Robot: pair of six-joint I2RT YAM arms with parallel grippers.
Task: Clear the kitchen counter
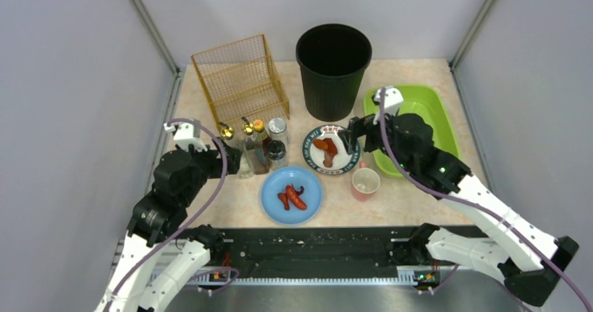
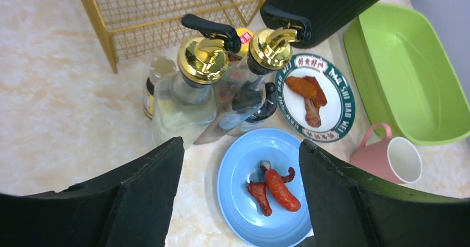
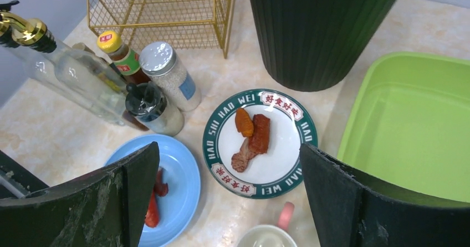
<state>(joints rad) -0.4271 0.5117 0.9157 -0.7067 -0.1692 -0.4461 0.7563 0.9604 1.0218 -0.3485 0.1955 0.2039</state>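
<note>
The kitchen counter (image 1: 419,193) is a beige marbled top. On it stand a blue plate (image 1: 276,186) with red sausages (image 1: 294,196), a green-rimmed white plate (image 1: 311,140) with meat pieces (image 1: 326,150), a pink mug (image 1: 365,182) and a cluster of bottles (image 1: 255,147). My left gripper (image 1: 234,159) is open and empty, just left of the bottles and above them; its view shows the blue plate (image 2: 233,186) between the fingers. My right gripper (image 1: 352,136) is open and empty over the white plate's right edge (image 3: 221,122).
A gold wire basket (image 1: 241,78) stands at the back left, a black bin (image 1: 333,67) at the back middle. A lime-green tray (image 1: 419,102) lies at the right, under my right arm. A black rail strip (image 1: 315,245) runs along the near edge.
</note>
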